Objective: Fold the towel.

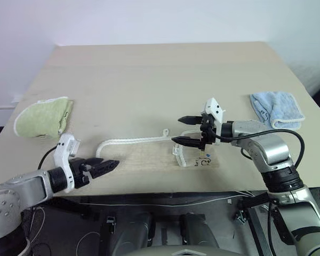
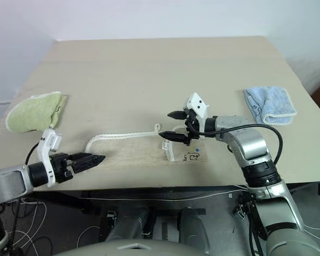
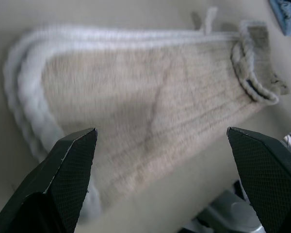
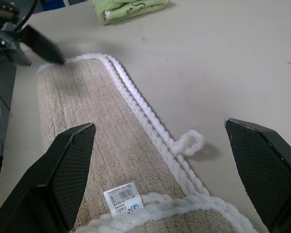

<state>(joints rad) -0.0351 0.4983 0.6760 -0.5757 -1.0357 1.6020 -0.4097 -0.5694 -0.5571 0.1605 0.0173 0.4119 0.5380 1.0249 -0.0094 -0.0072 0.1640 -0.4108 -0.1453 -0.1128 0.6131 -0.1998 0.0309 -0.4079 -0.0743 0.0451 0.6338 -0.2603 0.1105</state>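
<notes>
Beige tabletop (image 1: 149, 74): tan towel (image 1: 149, 152) lies folded at the near edge, white cord edging toward the far side. Left gripper (image 1: 108, 166) released, just off the towel's left end. Right gripper (image 1: 182, 130) released, above its right end. Green towel (image 1: 42, 117) far left, blue towel (image 1: 276, 108) far right.

We can't read the small dark mark (image 2: 193, 157) on the towel (image 2: 133, 151): too small. Print on its white label (image 4: 123, 199) is illegible. Left wrist view blurs the towel's white edging (image 3: 29, 104). Light blue towel (image 3: 287, 14) is cut off there.
</notes>
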